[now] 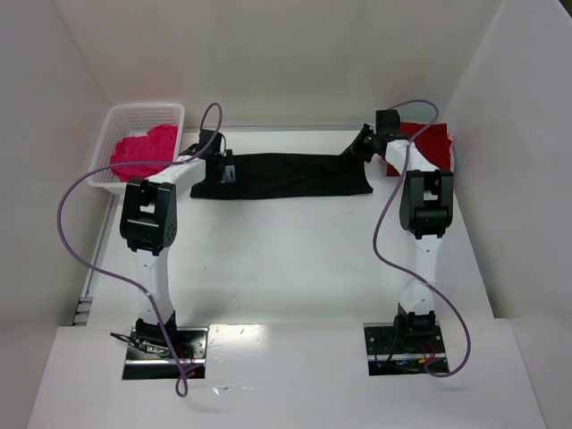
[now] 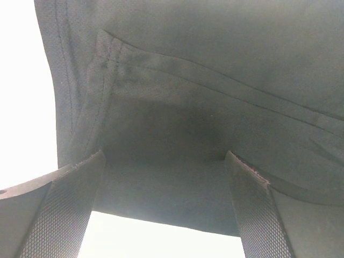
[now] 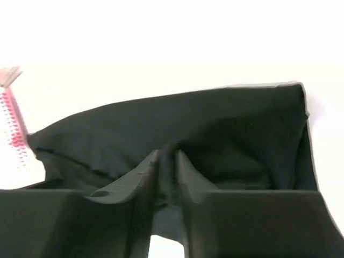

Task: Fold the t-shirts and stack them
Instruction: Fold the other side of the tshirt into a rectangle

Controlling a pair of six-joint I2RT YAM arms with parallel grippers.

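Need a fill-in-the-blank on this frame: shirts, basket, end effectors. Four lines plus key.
1. The pink shirt lies in the white ___.
2. The right end effector is ___ on the black shirt.
3. The dark red shirt lies at the far ___ of the table.
4. The left end effector, fingers wide apart, is ___.
Missing words: basket; shut; right; open.
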